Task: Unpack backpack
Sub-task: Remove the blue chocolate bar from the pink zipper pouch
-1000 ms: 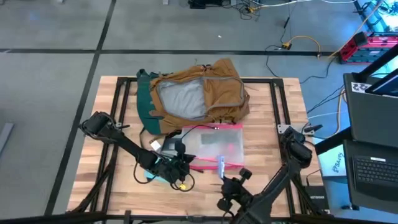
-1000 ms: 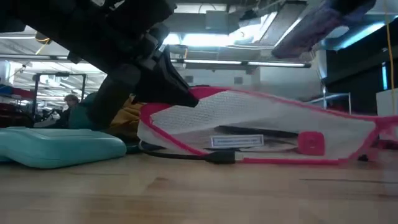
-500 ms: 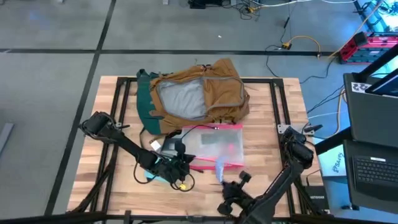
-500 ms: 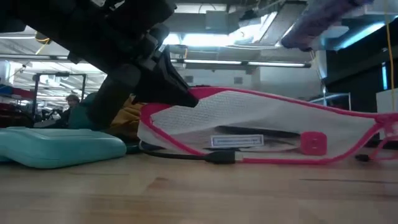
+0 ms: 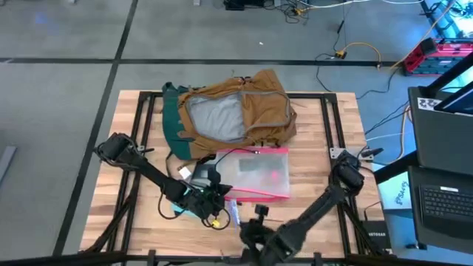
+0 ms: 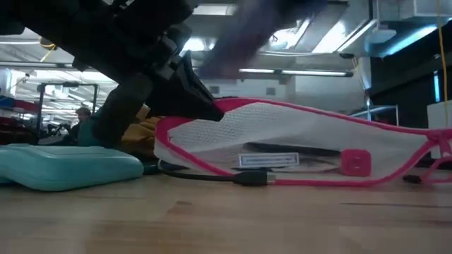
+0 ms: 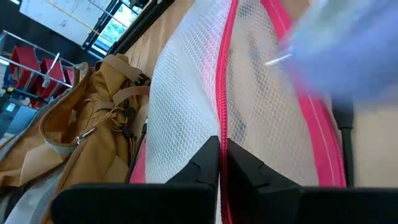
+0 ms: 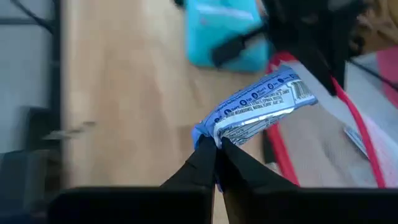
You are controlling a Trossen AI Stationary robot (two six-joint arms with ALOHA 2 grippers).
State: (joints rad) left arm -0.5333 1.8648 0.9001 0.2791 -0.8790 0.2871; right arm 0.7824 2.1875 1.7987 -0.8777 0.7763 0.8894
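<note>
Fingers [image 8: 214,163] of the right gripper [image 8: 216,147] are pinched together on the crimped end of a blue-and-silver snack bar wrapper [image 8: 258,111], which juts out beyond them above the wooden table [image 8: 124,93]. From above, this gripper [image 5: 238,216] hangs over the table's near edge, just in front of the pouch. The left gripper [image 7: 222,152] has its fingers closed tight on the pink zipper edge of a clear mesh pouch [image 7: 199,93]; seen from overhead it sits at the pouch's [image 5: 255,174] near left corner, over a teal case [image 6: 67,166] lying flat on the table. A black cable [image 6: 233,178] runs along the pouch's front. The backpack [image 5: 233,111] lies farther back at the table's middle, tan flap open on its grey lining, just beyond the pouch.
</note>
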